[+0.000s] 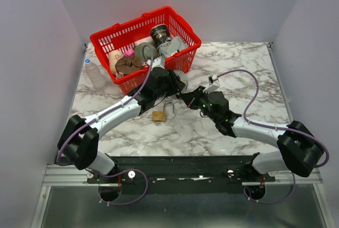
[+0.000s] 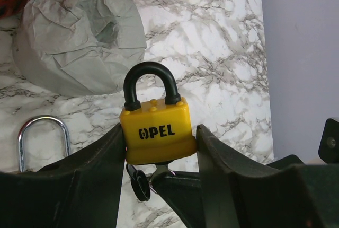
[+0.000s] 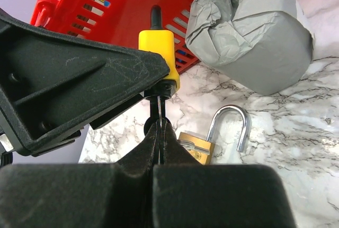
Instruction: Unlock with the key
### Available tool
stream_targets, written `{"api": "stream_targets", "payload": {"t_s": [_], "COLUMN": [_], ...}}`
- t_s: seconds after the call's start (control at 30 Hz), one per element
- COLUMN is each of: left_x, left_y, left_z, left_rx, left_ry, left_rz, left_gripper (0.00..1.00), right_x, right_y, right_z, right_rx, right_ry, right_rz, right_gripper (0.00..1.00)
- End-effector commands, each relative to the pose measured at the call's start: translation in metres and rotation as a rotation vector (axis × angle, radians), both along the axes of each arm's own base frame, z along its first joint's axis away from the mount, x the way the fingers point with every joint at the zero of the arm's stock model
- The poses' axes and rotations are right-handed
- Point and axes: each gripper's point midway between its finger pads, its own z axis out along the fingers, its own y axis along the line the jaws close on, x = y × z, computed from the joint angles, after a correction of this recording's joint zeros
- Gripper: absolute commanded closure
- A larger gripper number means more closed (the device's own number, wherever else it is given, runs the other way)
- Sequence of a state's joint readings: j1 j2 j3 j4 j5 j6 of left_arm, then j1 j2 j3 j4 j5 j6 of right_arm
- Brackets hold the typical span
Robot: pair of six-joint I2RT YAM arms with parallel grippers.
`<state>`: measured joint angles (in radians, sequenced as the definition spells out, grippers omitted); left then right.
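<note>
Left end effector [image 2: 160,151] first: clenched on the yellow padlock [image 2: 155,130], one black finger on each side, held up off the marble surface [image 2: 212,37]. Shows the name side to its own camera, with the black loop [image 2: 150,70] on top. Looks locked, both legs of that loop down in the yellow body. Lower down and between the two arms, flat on the surface: a second lock [image 3: 195,147], gold, with its silver loop [image 3: 233,112] swung open. Not the one in hand. Close behind: a grey wrapped roll [image 3: 249,32] and a red basket [image 3: 106,5]. Then the key [image 3: 159,106], poking into the bottom of the yellow padlock. Further right, the right end effector [image 3: 159,132]: pinched tight on that key, fingers pressed together around the thin blade. Likely at the turning step, then: key in, lock not yet open. Next, calls for a twist of the right wrist around the line of the key, with a firm squeeze on the left so the padlock cannot spin along. Best not to pull back, or the key may slip out.
</note>
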<state>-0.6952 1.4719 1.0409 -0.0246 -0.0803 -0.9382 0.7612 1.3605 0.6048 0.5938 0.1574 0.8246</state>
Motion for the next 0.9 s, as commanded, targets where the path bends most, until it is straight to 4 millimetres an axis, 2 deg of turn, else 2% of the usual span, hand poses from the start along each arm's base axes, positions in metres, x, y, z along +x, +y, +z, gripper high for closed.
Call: {"api": "stream_targets", "payload": {"t_s": [0.0, 0.57, 0.87], "left_x": [-0.036, -0.043, -0.051], "left_y": [-0.024, -0.032, -0.043], "left_z": [0.008, 0.013, 0.028], "left_rx": [-0.012, -0.033, -0.085], "left_ry": [0.028, 0.016, -0.050], "left_rz": [-0.144, -0.174, -0.263], "left_gripper": [1.00, 1.00, 1.00], "right_x": [0.024, 0.028, 0.030], "right_y": [-0.024, -0.035, -0.045], "right_z": [0.055, 0.053, 0.059], "right_rx": [0.092, 0.057, 0.086], "right_ry": [-0.149, -0.158, -0.173], "right_rz": [-0.145, -0.182, -0.154], "right_gripper": [0.99, 0.99, 0.99]}}
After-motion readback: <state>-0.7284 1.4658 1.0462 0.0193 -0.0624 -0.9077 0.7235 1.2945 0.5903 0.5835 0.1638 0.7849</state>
